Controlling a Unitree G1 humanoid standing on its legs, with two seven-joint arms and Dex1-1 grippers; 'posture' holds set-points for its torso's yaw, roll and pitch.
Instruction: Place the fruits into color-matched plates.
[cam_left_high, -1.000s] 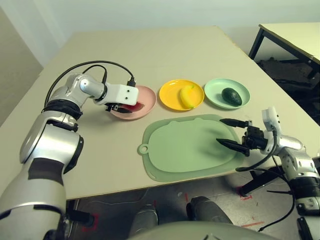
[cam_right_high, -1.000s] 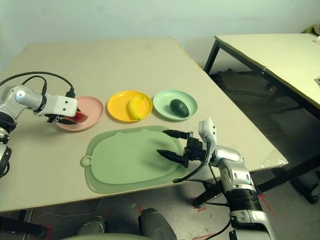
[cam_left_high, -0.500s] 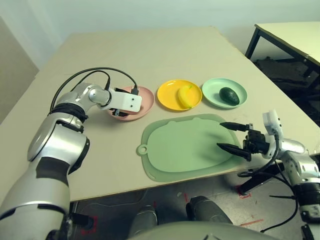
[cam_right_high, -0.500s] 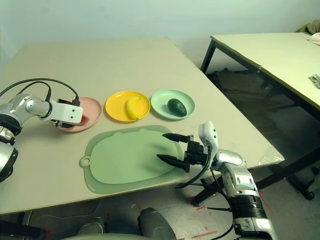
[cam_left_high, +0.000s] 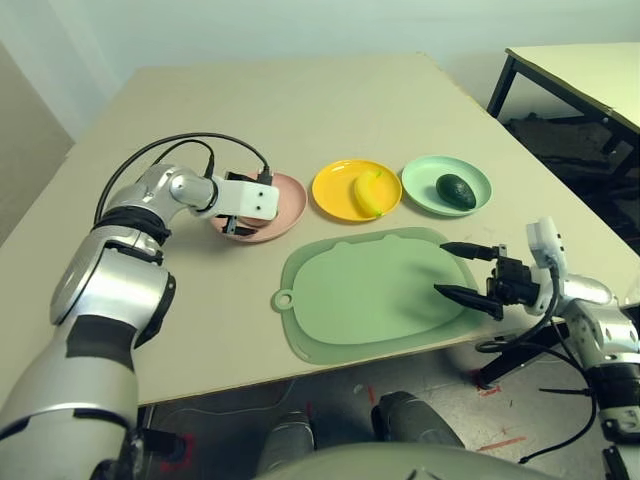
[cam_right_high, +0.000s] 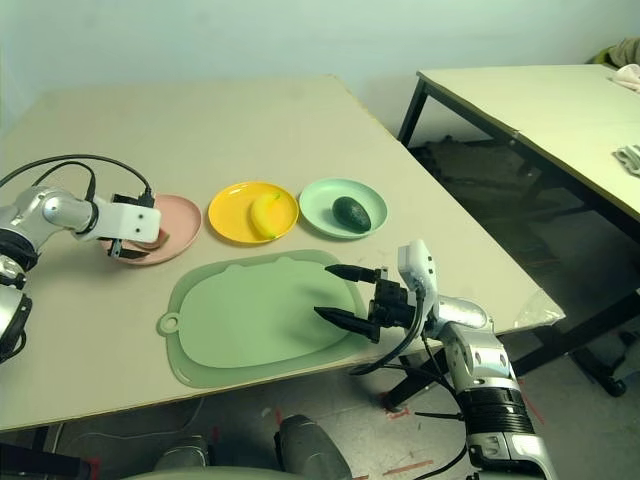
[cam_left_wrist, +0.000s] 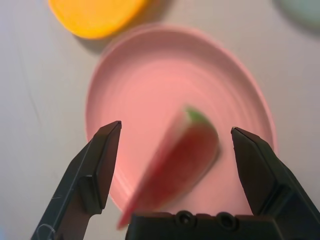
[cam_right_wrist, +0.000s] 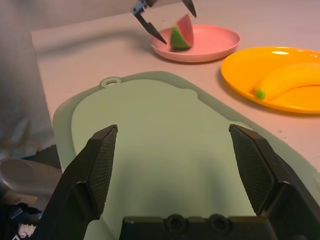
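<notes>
Left claw (cam_left_wrist: 170, 150) spread wide over the pink plate (cam_left_high: 290, 195), fingers apart with the watermelon wedge (cam_left_wrist: 172, 167) loose between them, touching neither; a second ago gripped low over that plate, now released and lying in it. Right claw (cam_left_high: 470, 272) also spread and empty, hanging at the 3 o'clock edge of the green mat (cam_left_high: 375, 290), much as before. Banana (cam_left_high: 368, 190) in the yellow plate (cam_left_high: 330, 190) at 12 o'clock of the mat, avocado (cam_left_high: 458, 191) in the mint plate (cam_left_high: 420, 180) at 1 o'clock. Judging by that: all three fruits matched on the bench (cam_left_high: 300, 100), task as good as finished, only the left arm left to draw clear.
</notes>
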